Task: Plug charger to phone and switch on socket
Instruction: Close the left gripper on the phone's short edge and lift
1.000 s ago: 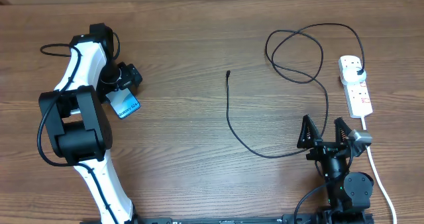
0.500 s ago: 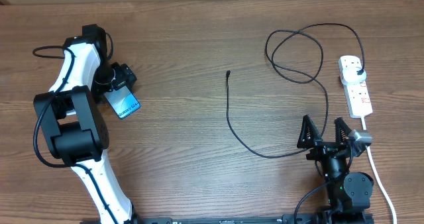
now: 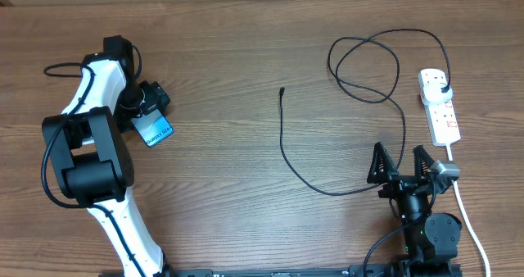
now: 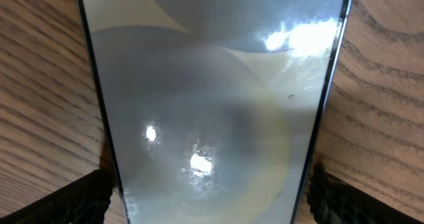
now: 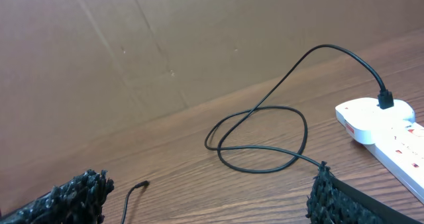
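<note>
Sitting between fingers (image 4: 73,201) of left pincer (image 4: 209,191): phone (image 4: 212,85), not yet pinched.

Overhead looks straight down on the whole desk (image 3: 246,56). Left wrist hangs close over the phone (image 4: 212,105), which fills its frame. Right wrist faces low across the desk, sharing charger (image 3: 282,129) and socket (image 3: 442,113) with overhead.
</note>
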Robot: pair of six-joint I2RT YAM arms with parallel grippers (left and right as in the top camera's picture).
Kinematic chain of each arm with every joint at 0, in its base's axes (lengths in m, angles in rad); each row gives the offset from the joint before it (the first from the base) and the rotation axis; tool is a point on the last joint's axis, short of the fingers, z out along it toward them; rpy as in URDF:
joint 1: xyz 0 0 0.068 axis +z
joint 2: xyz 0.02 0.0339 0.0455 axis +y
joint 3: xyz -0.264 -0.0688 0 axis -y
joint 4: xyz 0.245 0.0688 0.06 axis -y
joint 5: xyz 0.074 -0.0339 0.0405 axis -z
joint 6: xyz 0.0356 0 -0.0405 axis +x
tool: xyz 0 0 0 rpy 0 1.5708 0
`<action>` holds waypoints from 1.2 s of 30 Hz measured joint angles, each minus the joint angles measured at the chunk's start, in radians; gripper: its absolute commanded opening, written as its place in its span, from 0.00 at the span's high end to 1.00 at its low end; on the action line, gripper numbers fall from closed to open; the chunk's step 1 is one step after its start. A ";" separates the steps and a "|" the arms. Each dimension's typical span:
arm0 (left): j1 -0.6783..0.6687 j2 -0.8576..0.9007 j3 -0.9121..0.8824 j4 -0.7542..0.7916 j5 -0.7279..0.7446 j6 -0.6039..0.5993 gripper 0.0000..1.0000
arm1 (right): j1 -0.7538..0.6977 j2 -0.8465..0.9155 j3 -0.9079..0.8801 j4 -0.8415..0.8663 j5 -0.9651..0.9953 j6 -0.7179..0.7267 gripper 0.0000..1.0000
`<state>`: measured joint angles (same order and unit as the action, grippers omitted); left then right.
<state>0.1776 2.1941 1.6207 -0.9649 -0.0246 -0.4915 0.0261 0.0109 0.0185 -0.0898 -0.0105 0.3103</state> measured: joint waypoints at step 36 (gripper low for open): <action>0.000 0.008 0.026 -0.074 0.025 -0.057 0.24 | 0.000 0.000 0.000 0.000 0.000 0.000 0.00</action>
<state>0.1776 2.2017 1.6463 -1.0386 0.0002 -0.5484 0.0261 0.0109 0.0185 -0.0902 -0.0105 0.3099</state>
